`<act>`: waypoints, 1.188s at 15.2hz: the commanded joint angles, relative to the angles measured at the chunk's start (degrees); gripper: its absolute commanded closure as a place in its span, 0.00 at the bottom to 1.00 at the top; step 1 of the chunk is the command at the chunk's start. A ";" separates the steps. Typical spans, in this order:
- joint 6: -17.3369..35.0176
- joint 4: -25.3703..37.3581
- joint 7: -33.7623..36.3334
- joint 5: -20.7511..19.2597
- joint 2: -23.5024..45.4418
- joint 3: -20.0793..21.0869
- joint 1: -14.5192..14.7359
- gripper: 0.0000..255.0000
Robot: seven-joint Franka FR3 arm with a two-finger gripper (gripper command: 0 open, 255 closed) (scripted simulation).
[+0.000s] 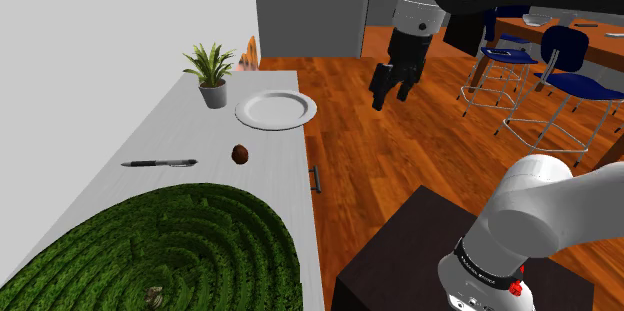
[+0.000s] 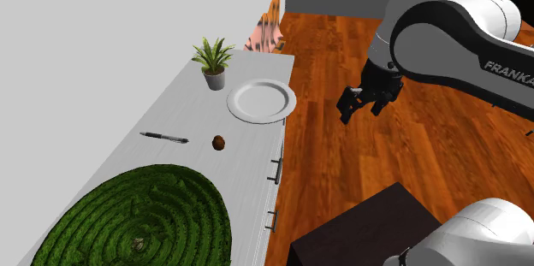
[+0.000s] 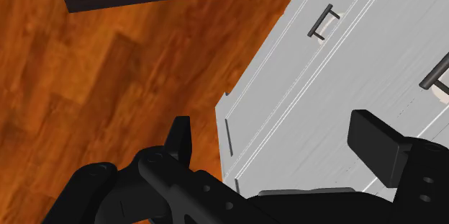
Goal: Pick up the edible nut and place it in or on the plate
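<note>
A small brown nut [image 1: 240, 154] lies on the grey counter [image 1: 150, 139], also seen as the nut [image 2: 219, 143] in the second exterior view. A white plate [image 1: 276, 110] rests farther back near the counter's edge; the same plate [image 2: 262, 101] shows in the second exterior view. My black gripper [image 1: 391, 92] hangs open over the wooden floor, off the counter's side and well above it. In the second exterior view the gripper [image 2: 359, 107] is to the right of the plate. In the wrist view the gripper [image 3: 277, 140] has its fingers apart with nothing between them, above the cabinet front.
A black pen [image 1: 160, 163] lies left of the nut. A potted plant [image 1: 211, 76] stands to the left of the plate. A round green mat [image 1: 160, 249] covers the near counter. Drawer handles [image 3: 324, 22] line the cabinet front. Blue chairs [image 1: 550, 69] stand on the wooden floor.
</note>
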 commanded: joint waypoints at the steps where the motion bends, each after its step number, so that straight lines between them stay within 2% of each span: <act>1: 0.00 0.00 0.00 0.00 0.00 0.00 0.00 0.00; 10: 7.95 4.25 10.30 6.84 8.38 9.86 3.07 0.00; 18: 14.65 12.25 19.51 8.86 18.98 18.66 3.95 0.00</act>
